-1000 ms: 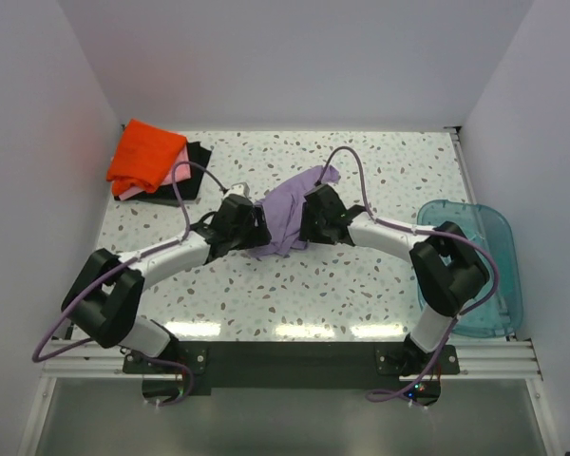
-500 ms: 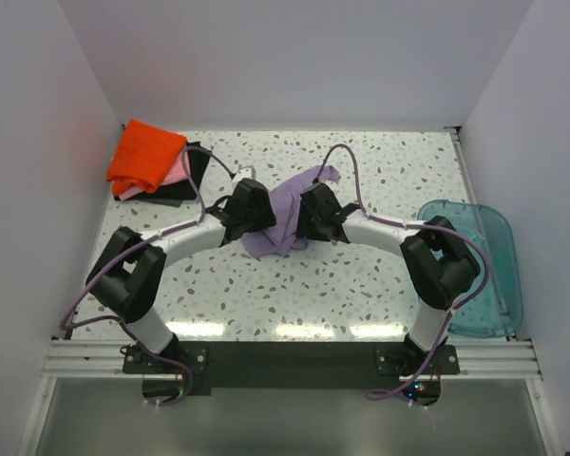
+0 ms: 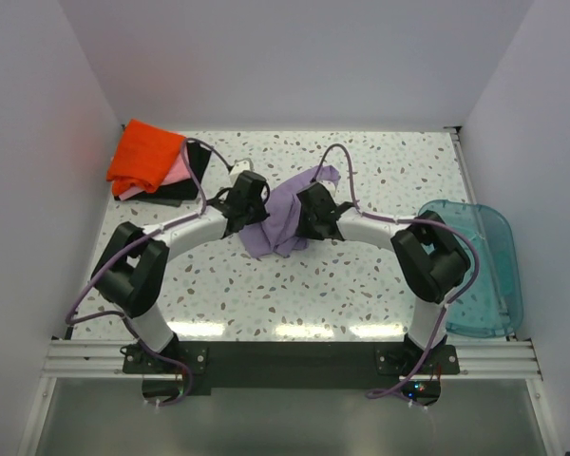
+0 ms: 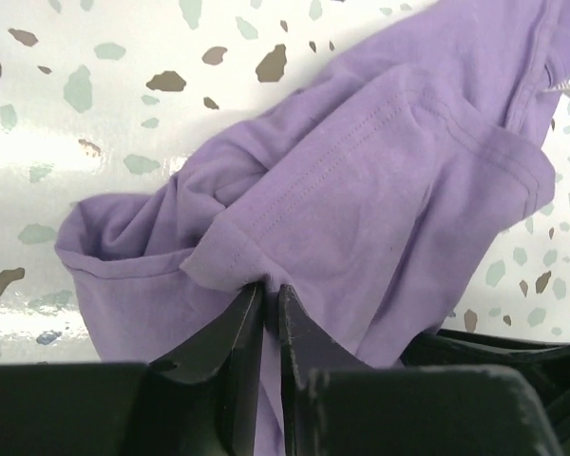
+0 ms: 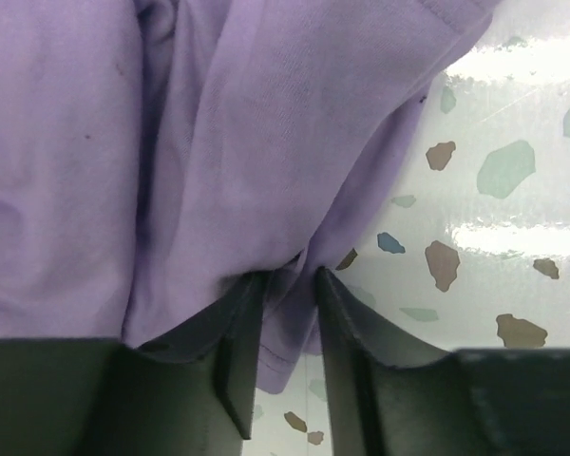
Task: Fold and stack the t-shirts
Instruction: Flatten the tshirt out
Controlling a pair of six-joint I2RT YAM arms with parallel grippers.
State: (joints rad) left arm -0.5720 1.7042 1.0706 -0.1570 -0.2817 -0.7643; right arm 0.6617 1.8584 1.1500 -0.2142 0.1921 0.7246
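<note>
Purple shirt (image 3: 283, 217) is lying bunched up, well left of the bin (image 3: 484, 266). Your left gripper (image 4: 271, 290) is pinching a fold of it tight, and your right gripper (image 5: 290, 280) is clamping another bit of it. Orange shirt (image 3: 147, 155) is sitting on the folded pile (image 3: 192, 176), way further left of the bin.

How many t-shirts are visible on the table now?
4. The lavender t-shirt lies crumpled in the middle; the orange t-shirt, pink t-shirt and black t-shirt are stacked at the far left corner. More could be hidden inside the stack.
</note>
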